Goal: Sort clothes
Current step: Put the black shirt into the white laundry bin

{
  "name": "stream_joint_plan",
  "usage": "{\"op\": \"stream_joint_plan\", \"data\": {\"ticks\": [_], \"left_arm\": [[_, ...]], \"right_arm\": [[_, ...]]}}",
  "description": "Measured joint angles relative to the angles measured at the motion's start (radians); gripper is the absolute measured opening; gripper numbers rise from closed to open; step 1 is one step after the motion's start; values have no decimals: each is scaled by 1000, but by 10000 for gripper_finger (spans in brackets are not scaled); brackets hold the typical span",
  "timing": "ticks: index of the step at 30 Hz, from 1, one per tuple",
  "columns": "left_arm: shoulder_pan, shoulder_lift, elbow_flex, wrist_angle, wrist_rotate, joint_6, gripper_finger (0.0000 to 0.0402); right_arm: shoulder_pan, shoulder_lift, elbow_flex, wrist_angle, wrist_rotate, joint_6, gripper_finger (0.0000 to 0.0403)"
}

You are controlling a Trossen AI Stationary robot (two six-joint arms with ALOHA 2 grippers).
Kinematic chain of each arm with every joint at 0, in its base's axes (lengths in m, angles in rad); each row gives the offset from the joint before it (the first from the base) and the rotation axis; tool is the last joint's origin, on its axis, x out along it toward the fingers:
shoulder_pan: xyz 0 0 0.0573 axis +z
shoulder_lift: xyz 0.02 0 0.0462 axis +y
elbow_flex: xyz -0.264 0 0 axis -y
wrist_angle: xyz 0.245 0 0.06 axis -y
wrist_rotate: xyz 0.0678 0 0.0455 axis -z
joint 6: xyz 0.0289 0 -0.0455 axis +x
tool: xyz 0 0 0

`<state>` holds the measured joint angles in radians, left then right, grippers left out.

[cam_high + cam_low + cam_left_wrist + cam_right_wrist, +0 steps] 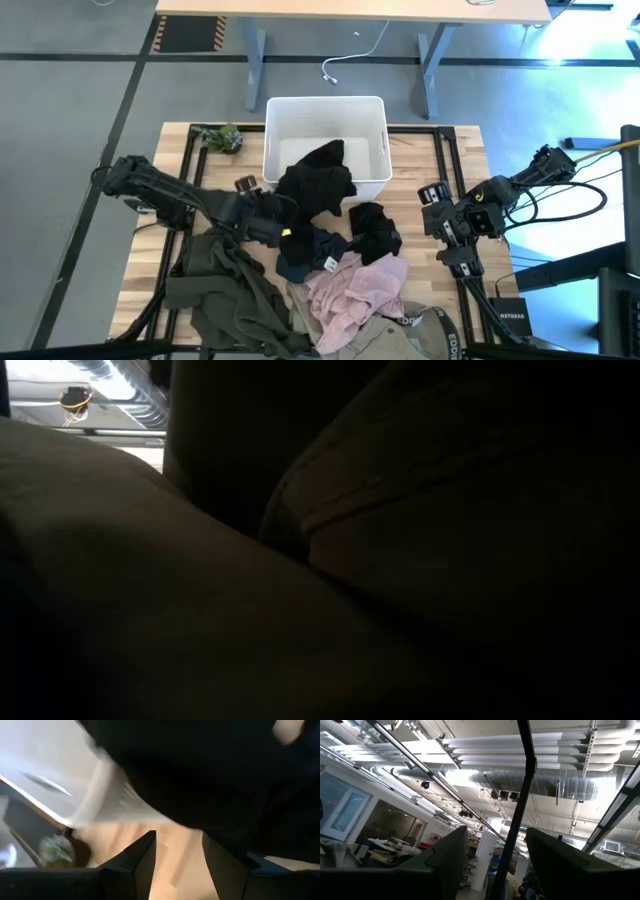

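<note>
1. Left gripper (pixel 268 222) reaches in from the left, well above the table (pixel 170 225), at the near-left edge of the black garment (pixel 318 183). The wrist view shows its fingers (pixel 141 860) apart with bare wood between them; nothing clamped.
2. The black garment drapes over the near rim of the white bin (pixel 300 110), part inside, part spilling onto the table.
3. A second, smaller black piece (pixel 375 232) lies on the table just right of the first, near the bin's right corner.
4. Navy garment (pixel 312 256) sits just near of the left gripper, touching the pale pink garment (pixel 352 294) on its near-right side.
5. Olive-green clothes (pixel 222 290) spread over the near-left of the table, under the left arm.
6. Beige piece with a black lettered strap (pixel 425 332) lies at the near edge, right of centre.
7. Small green clump (pixel 222 138) sits at the far left, beside the bin.
8. Right gripper (pixel 440 225) waits at the table's right side, well apart from the clothes; fingers (pixel 447 852) apart, pointed up at the ceiling.
9. Low view: blocked by dark fabric.
</note>
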<state>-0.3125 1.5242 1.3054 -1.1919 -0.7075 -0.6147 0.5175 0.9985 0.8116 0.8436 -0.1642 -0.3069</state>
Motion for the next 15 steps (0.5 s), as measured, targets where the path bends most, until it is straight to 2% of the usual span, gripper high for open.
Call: {"op": "stream_joint_plan", "data": {"ticks": [5, 9, 15], "left_arm": [[-57, 0, -175, 221, -34, -129, 155], [-80, 0, -296, 468, -39, -145, 155], [-57, 0, -425, 647, -44, -186, 155]], "right_arm": [[-1, 0, 0, 1, 0, -4, 222], [-1, 0, 0, 0, 0, -11, 222], [-1, 0, 0, 0, 0, -13, 222]]}}
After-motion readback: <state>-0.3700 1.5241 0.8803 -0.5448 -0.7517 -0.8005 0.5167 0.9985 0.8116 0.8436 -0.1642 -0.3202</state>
